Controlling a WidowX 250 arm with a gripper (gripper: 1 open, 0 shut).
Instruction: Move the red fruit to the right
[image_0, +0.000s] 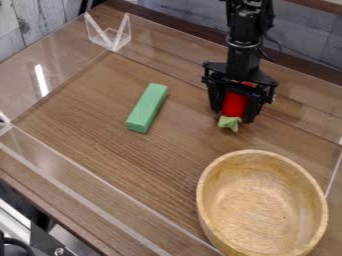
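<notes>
The red fruit is a small glossy red toy with a green leafy end pointing down toward the table, at the right-centre of the wooden tabletop. My black gripper comes straight down from above and its two fingers stand on either side of the fruit, close against it. The fruit appears to rest on or just above the table. The jaws look closed on it, though contact is hard to confirm.
A flat green rectangular block lies left of the fruit. A wooden bowl sits at the front right. Clear acrylic walls border the wooden table on the left and front.
</notes>
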